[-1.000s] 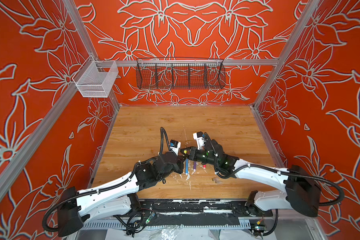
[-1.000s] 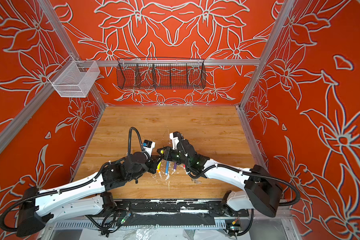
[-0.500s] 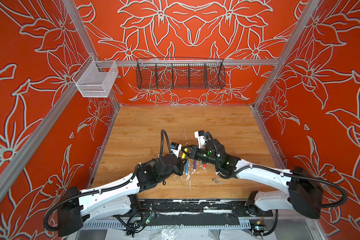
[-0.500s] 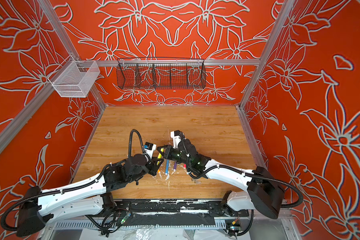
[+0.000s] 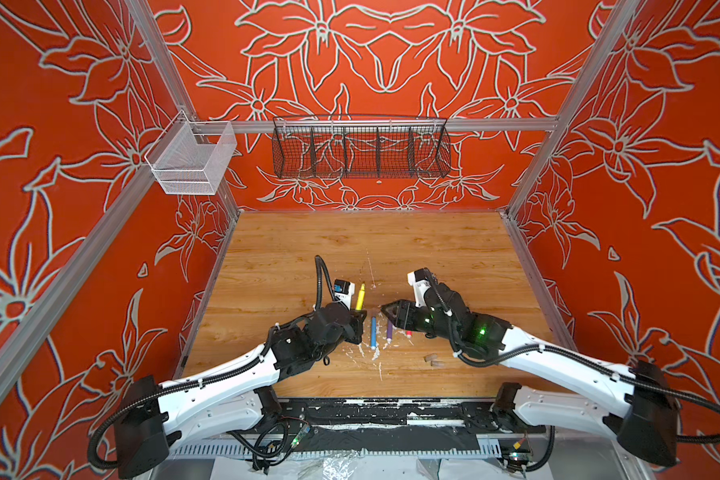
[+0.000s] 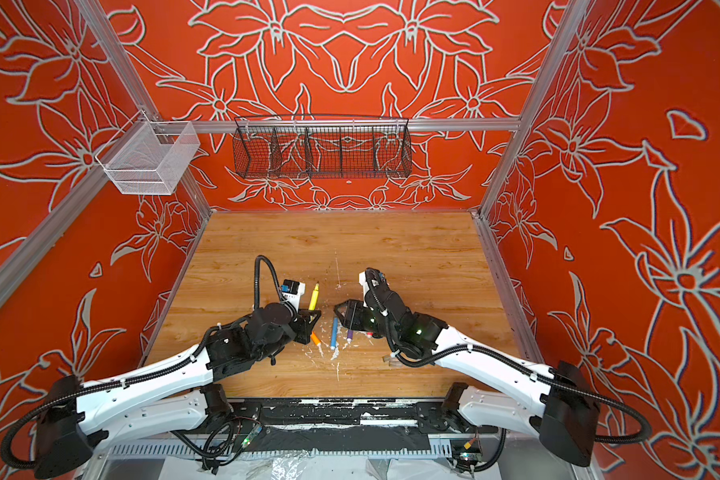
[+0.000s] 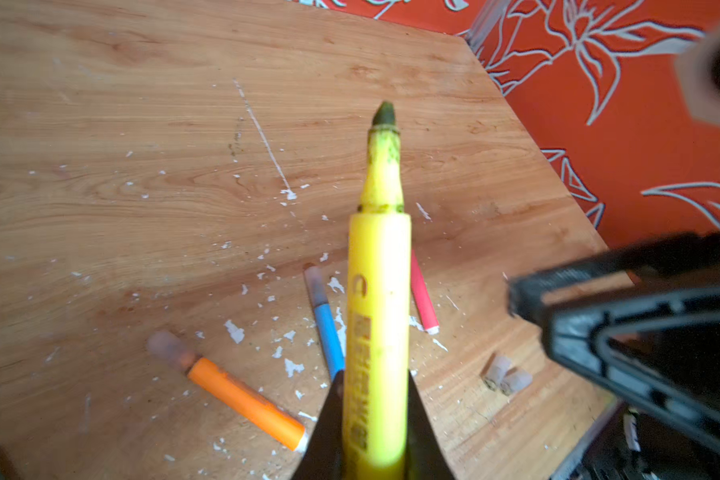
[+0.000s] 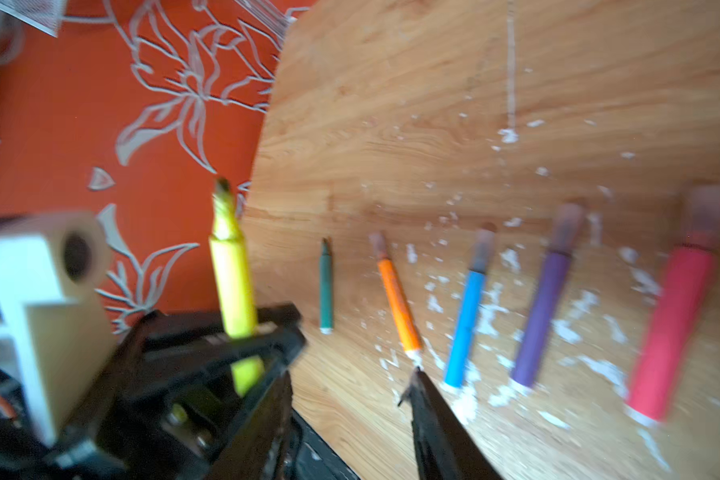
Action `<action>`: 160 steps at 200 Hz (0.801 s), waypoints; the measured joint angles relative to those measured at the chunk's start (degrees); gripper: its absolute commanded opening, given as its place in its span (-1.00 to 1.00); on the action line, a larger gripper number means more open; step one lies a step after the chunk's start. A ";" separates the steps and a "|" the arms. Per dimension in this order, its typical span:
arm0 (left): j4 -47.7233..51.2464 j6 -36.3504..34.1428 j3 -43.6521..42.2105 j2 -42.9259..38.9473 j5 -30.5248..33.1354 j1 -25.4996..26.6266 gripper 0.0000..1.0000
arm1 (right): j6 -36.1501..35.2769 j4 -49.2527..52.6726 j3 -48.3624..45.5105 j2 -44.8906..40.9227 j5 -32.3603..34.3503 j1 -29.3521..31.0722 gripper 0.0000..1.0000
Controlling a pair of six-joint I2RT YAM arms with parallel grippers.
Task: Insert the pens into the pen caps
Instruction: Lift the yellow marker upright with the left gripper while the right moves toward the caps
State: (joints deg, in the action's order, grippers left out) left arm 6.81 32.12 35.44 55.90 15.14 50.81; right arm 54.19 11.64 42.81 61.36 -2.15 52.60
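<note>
In both top views the left gripper [image 5: 361, 316] is clamped on the yellow pen [image 5: 361, 296], held over the middle of the wooden table [image 5: 433, 249]; its long axis points to the back wall [image 5: 358, 62]. In the left wrist view the bare tip (dark, uncapped) leads away from the jaws. In the right wrist view the right gripper [image 8: 352, 376] has its jaws partly apart, holding nothing.

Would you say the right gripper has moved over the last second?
Yes. The right gripper has drawn back rightward from the yellow pen, away from the white paint streak.
</note>
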 measured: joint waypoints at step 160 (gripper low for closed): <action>0.00 -1.86 0.00 6.51 0.07 -0.72 -1.00 | 3.23 28.44 -9.99 -1.14 3.52 2.95 0.09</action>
State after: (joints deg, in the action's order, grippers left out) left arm 6.81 30.26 35.44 62.41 15.20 50.09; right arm 57.43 40.07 32.82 60.23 1.37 55.55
